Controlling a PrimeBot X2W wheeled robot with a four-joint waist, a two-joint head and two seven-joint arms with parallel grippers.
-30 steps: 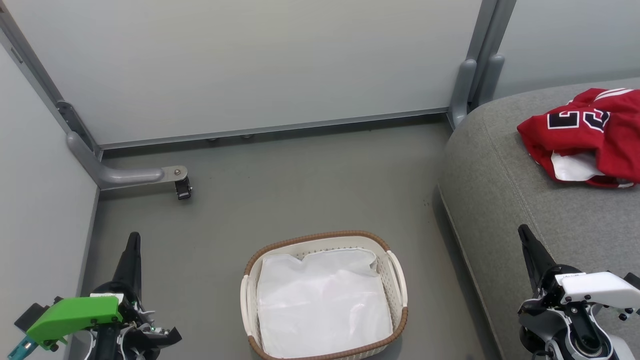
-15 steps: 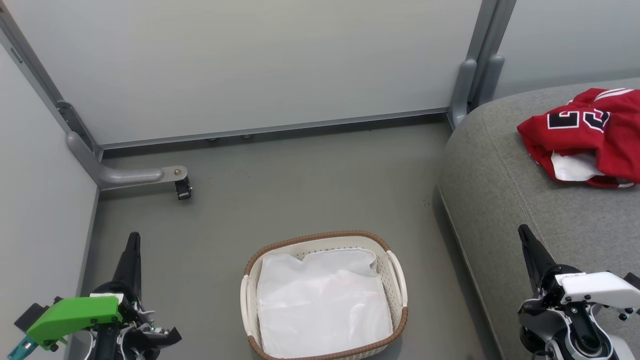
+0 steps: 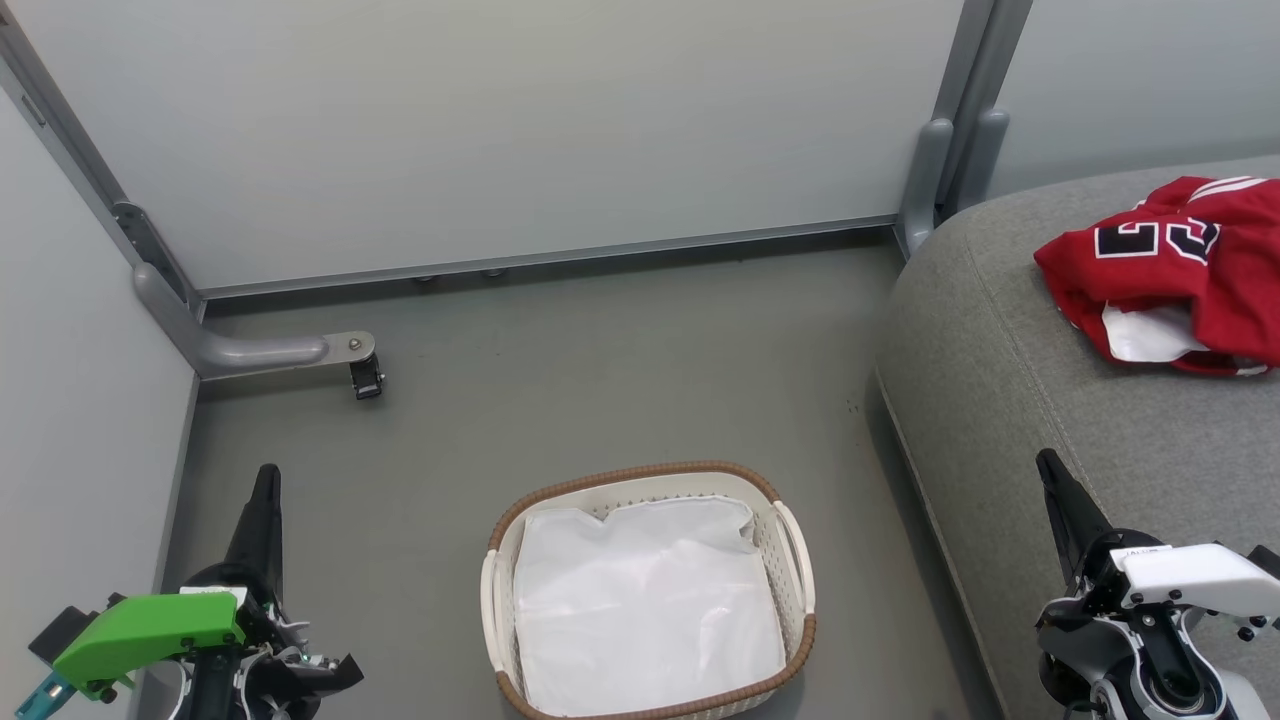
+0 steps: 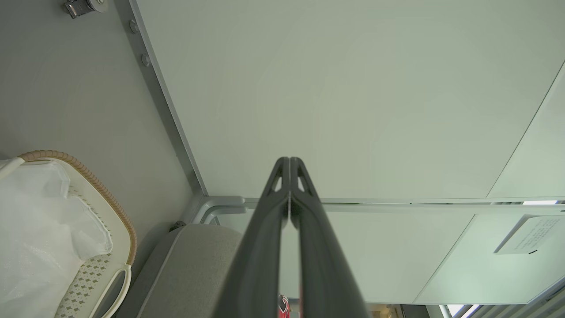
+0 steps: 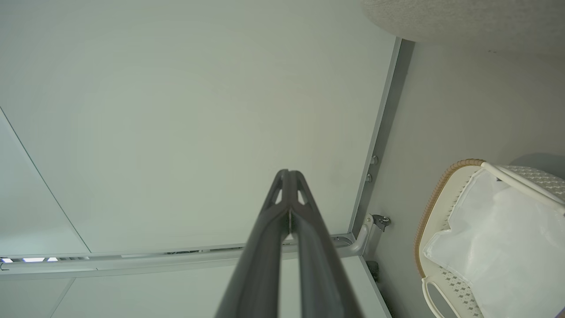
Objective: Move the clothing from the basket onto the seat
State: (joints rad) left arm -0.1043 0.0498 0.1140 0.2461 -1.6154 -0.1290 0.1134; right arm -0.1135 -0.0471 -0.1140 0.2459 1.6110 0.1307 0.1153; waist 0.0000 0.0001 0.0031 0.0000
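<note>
— Zero movement this past second?
— None: left gripper (image 3: 265,476) and right gripper (image 3: 1049,468) hang idle, jaws clenched on nothing. The crumpled red clothing (image 3: 1190,262) lies on the grey woven-fabric seat (image 3: 1000,400); the oval perforated basket (image 3: 640,470) holds just its glossy white liner (image 3: 640,600). I'd judge the task done.

A lab test bay: pale partition panels (image 3: 500,130) on grey metal frames (image 3: 940,170), a castor foot (image 3: 366,380), plain grey floor (image 3: 600,380).

**Both arms low, jaws together**

The left gripper (image 3: 266,478) sits low at the left, fingers pressed together and pointing up. The right gripper (image 3: 1046,462) mirrors it at the lower right, tips tilted slightly leftward, holding nothing.
</note>
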